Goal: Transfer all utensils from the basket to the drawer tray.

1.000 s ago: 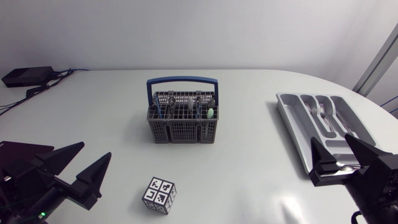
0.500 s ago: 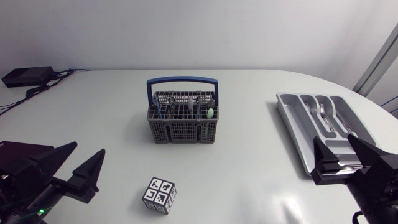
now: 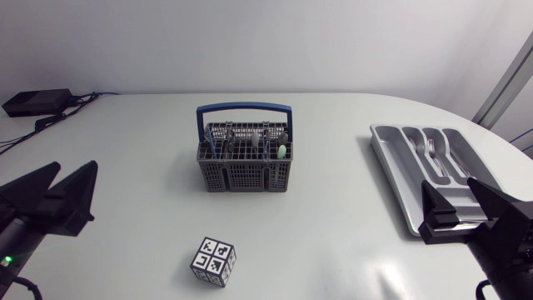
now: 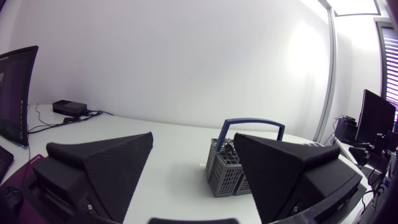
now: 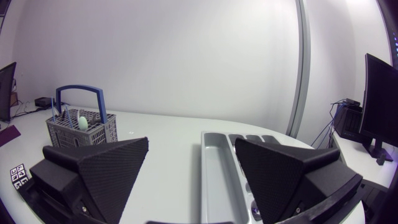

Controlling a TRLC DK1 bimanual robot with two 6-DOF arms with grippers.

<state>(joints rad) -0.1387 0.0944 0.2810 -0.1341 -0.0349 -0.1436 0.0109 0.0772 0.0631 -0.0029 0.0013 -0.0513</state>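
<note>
Utensils (image 3: pixel 265 143) stand upright in the grey basket (image 3: pixel 246 171) at the middle of the white table (image 3: pixel 133 133), and a few more lie in the drawer tray (image 3: pixel 387 158) far to the right. At the left edge of the head view, the left gripper (image 3: pixel 77 164) is over the table's near left part. Its two black wedge fingers (image 3: pixel 71 187) are spread wide with nothing between them. In its own wrist view, the basket (image 4: pixel 224 168) shows ahead, partly behind one finger. Nearer the front edge, between that gripper and the middle, a small cube (image 3: pixel 214 262) with black-and-white markers stands alone. Behind it, the basket carries a blue handle (image 3: pixel 244 107) arched upright, and dark stems and one pale green tip (image 3: pixel 281 151) poke above its grid. Well apart to the right, the tray holds a fork (image 3: pixel 431 150) and other silver cutlery in its long middle compartments. The right gripper (image 3: pixel 448 183) hangs over the tray's near end, fingers likewise parted and empty, and the tray (image 5: pixel 214 162) runs ahead between them in the right wrist view
</note>
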